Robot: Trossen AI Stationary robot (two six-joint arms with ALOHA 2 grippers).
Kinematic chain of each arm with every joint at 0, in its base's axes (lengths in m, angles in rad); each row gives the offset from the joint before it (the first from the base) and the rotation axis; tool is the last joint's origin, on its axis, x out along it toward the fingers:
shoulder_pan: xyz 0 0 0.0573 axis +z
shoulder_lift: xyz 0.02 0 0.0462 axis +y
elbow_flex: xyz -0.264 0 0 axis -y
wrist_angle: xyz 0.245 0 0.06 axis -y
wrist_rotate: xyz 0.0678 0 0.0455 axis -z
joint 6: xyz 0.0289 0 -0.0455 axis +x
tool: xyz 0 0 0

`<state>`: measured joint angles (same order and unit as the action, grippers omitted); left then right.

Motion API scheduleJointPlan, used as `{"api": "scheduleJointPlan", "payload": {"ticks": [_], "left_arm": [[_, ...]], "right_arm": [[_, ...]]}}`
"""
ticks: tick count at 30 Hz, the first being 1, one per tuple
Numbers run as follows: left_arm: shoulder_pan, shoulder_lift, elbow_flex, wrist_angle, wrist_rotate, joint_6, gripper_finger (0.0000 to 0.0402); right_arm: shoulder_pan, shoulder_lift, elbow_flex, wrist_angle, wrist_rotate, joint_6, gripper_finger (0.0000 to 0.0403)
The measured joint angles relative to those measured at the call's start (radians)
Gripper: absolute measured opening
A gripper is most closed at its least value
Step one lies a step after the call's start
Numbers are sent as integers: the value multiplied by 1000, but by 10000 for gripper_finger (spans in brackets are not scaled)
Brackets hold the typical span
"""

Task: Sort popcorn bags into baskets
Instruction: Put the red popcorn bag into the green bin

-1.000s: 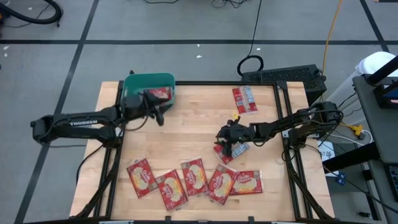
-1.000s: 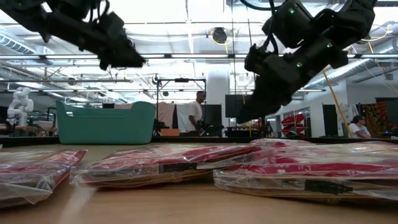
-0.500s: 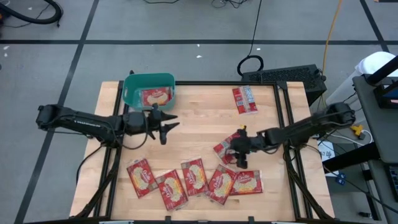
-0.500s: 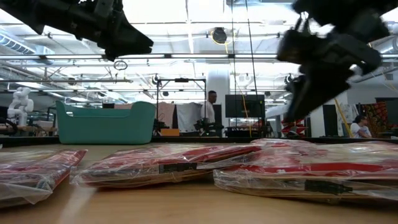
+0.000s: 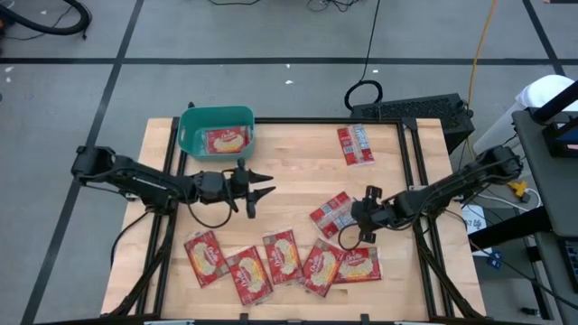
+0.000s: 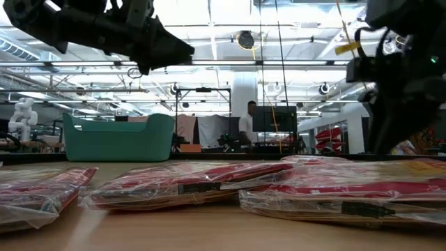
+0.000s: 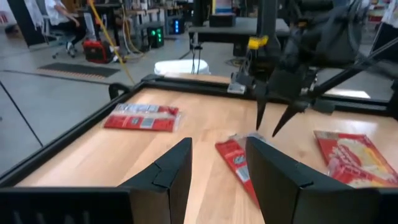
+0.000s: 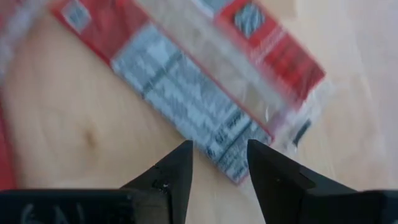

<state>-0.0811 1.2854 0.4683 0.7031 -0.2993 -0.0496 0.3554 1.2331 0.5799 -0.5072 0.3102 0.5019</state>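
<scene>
The left pincer [image 5: 260,184] hangs above the middle of the wooden counter [image 5: 289,153], its two dark fingers [image 7: 169,175] parted with bare wood between them and nothing in their hold. Across the counter at its 3 o'clock, the right pincer [image 5: 359,224] hovers, fingers likewise spread and empty, just over a popcorn bag [image 5: 332,215] lying face-down near the centre. That packet shows its back: a silvery-grey panel of fine print framed in red, sealed in a clear crinkled wrapper [image 8: 205,93]; the right wrist view looks straight down on it.

At 11 o'clock on the counter stands the teal basket [image 5: 191,121], a low-walled plastic bin with rounded corners, and one red packet [image 5: 224,140] with a yellowish-white popcorn picture lies flat inside it. At 1 o'clock a lone bag [image 5: 356,144] lies flat, red with grey panels. Along the 6 o'clock edge five more bags [image 5: 282,255] sit in a loose row, face-up and some overlapping, each red with the pale popcorn picture. The low view shows these packets flat and glossy in their clear wrap [image 6: 188,183], the teal bin behind them.

Beyond the counter, a person [image 6: 247,125] stands in the workshop.
</scene>
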Motion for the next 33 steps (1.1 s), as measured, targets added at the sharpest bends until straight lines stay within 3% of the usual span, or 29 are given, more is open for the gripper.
{"api": "scheduleJointPlan", "payload": {"ticks": [4, 11, 15, 19, 27, 33], "left_arm": [[0, 24, 0, 0, 0, 2, 152], [0, 31, 0, -2, 0, 17, 152], [1, 31, 0, 2, 0, 19, 152], [1, 31, 0, 2, 1, 20, 152], [1, 31, 0, 3, 1, 27, 152], [0, 34, 0, -6, 11, 29, 152]], "right_arm": [[0, 0, -41, 5, 0, 13, 166], [-1, 0, -75, 39, 21, 2, 239], [-2, -3, -125, 113, 32, -6, 245], [-2, -5, -191, 248, 33, -13, 200], [-8, 0, -237, 411, 54, -73, 17], [-60, 2, -239, 608, 109, -103, 9]]}}
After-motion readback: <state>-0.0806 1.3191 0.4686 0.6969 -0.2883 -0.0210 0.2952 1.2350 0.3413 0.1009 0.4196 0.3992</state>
